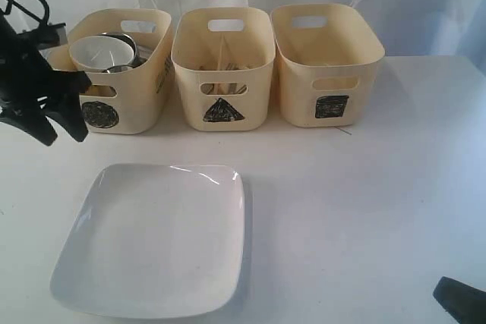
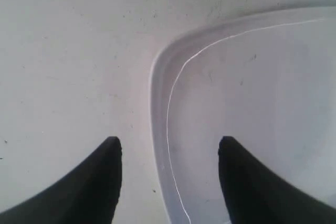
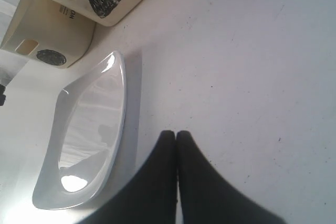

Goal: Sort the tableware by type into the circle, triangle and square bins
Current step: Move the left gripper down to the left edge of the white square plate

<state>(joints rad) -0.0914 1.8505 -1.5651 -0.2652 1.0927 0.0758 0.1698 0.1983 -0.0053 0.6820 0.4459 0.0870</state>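
The large white square plate (image 1: 156, 240) lies on the table in front of the bins. My left gripper (image 1: 64, 136) hangs open above the plate's far left corner. In the left wrist view the plate's rim (image 2: 160, 108) runs between the open fingers (image 2: 105, 182) of that gripper (image 2: 169, 145). My right gripper (image 3: 176, 135) is shut on nothing, low over bare table right of the plate (image 3: 89, 124). The circle bin (image 1: 144, 104) holds a pale round dish (image 1: 100, 52) and steel pieces (image 1: 123, 39). Cutlery and wooden sticks (image 1: 224, 66) show in the triangle bin (image 1: 250, 108).
The square bin (image 1: 304, 89) stands at the right of the row; its inside is hidden. The white table (image 1: 364, 187) stretches to the right of the plate. Only the tip of my right arm (image 1: 459, 297) shows at the bottom right corner.
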